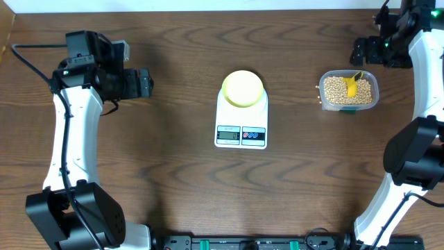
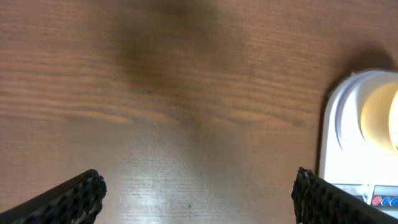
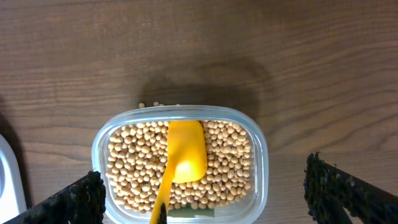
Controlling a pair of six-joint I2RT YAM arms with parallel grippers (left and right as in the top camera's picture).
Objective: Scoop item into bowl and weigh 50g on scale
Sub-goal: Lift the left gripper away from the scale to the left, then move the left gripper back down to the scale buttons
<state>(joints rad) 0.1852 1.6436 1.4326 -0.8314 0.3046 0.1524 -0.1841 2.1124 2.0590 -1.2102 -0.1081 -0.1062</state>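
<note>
Currently the left gripper [image 2: 198,190] and right gripper [image 3: 204,185] are hanging released. A yellow scoop [image 3: 186,152] is lying atop the beans [image 3: 231,163].

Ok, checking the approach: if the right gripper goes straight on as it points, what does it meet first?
Most likely the yellow scoop lying on the beans in the clear tub, directly ahead of the open right gripper; depth is unclear.
</note>
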